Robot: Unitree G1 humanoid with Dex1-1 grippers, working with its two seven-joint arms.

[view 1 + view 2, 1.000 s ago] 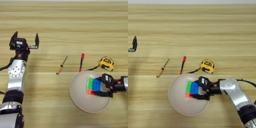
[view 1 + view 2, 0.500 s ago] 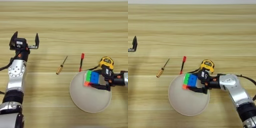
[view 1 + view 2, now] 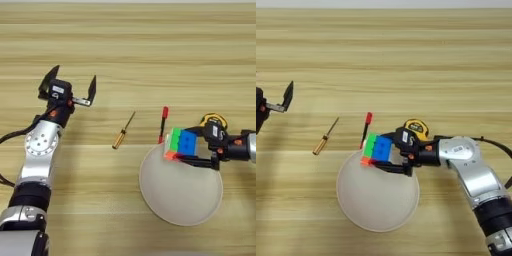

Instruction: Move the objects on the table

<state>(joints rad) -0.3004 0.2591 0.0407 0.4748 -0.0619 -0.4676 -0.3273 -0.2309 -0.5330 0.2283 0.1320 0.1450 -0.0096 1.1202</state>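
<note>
My right gripper is shut on the multicoloured puzzle cube, holding it above the upper left rim of the round cream plate. The cube shows green, blue and orange faces. Just behind the gripper's wrist lies the yellow-and-black tape measure, partly hidden by the arm. My left gripper stands open at the left of the table, with nothing between its fingers.
A wooden-handled screwdriver lies at the middle of the table. A red-capped black pen lies just above the plate's rim, close to the held cube.
My right gripper has carried the cube from the middle of the plate up and to the left, to the plate's upper left rim. The left arm has moved a little to the right.
</note>
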